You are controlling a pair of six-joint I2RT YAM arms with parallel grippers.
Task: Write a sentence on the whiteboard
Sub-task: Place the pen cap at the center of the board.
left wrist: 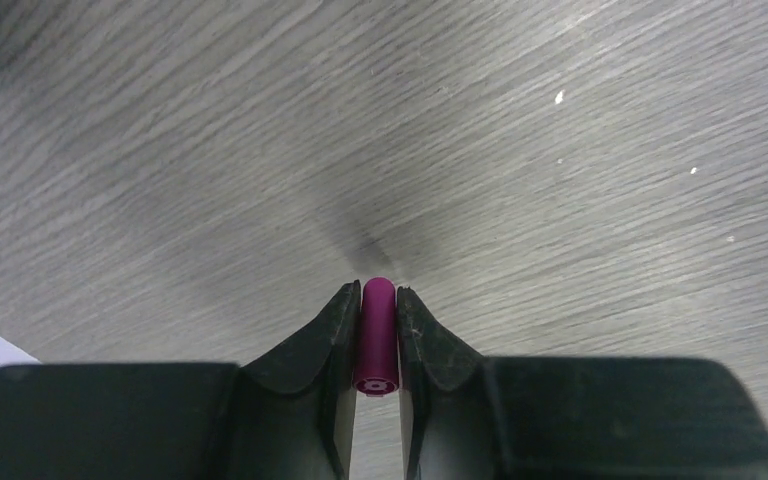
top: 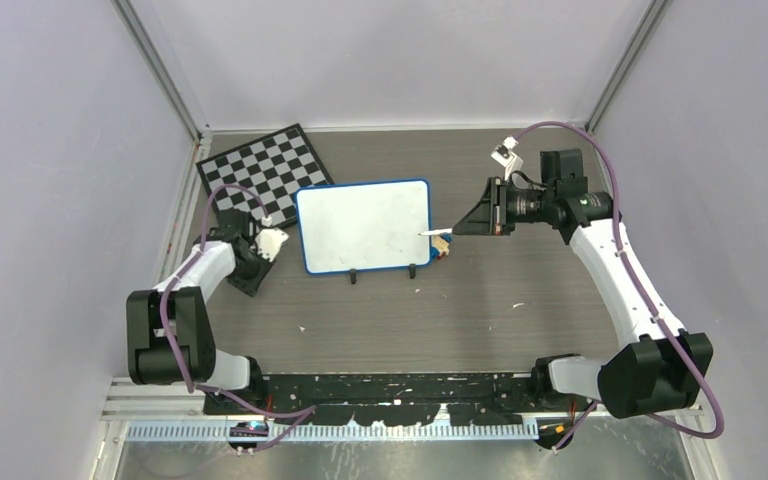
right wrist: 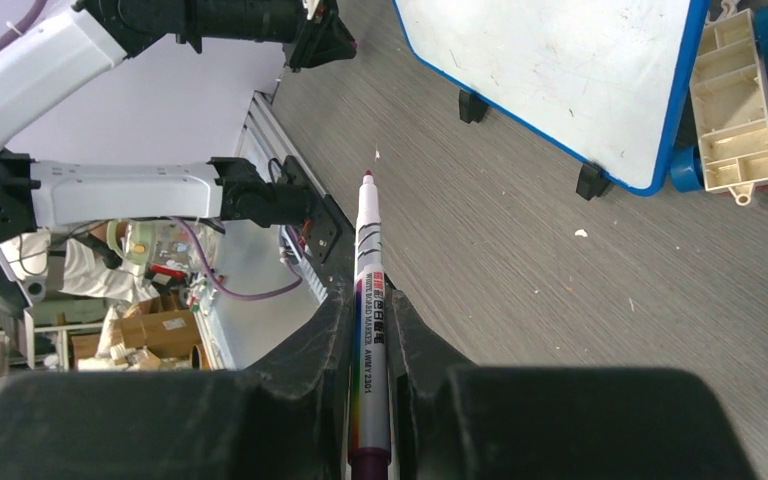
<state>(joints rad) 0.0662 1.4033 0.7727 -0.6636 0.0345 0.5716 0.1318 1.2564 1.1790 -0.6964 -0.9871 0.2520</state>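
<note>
The whiteboard [top: 365, 225], white with a blue frame and small black feet, stands mid-table; its corner also shows in the right wrist view [right wrist: 560, 70]. Its surface shows only faint smudges, and no sentence is visible. My right gripper [top: 460, 228] [right wrist: 365, 295] is shut on an uncapped marker [right wrist: 369, 260], whose tip points at the board's right edge [top: 436, 233], held high above the table. My left gripper [top: 253, 280] [left wrist: 377, 292] is left of the board, shut on a magenta marker cap [left wrist: 377, 335] above the bare table.
A black-and-white chessboard [top: 265, 170] lies at the back left, partly under the whiteboard's corner. A beige and blue toy [top: 442, 245] [right wrist: 735, 110] sits against the board's lower right corner. Grey walls close in both sides.
</note>
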